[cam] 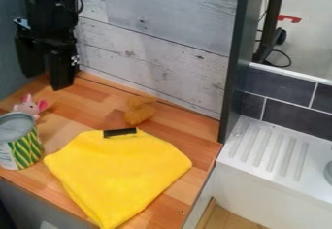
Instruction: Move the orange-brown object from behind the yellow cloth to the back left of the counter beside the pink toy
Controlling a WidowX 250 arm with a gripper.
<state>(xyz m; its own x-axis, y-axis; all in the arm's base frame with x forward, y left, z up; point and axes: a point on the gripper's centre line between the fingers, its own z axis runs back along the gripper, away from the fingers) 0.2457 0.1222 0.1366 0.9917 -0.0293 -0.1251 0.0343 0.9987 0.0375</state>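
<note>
The black gripper (46,77) hangs at the upper left over the back corner of the wooden counter, open, its two fingers apart with nothing between them. A pink toy with upright ears (27,107) stands below it, nearest to the gripper. In front of the toy is a can (21,143) with green and yellow stripes, at the counter's left edge. A yellow cloth (123,172) lies flat across the front, with a small black strip (120,132) at its back edge. Behind the cloth lies a brown, lumpy item (139,110).
Whitewashed wood panelling (158,43) rises behind the counter (88,103). A dark upright divider (235,63) stands at the counter's right back corner. Beyond it are a white ribbed drainboard (269,150) and dark tiles (298,119). The counter's front edge runs along the lower left.
</note>
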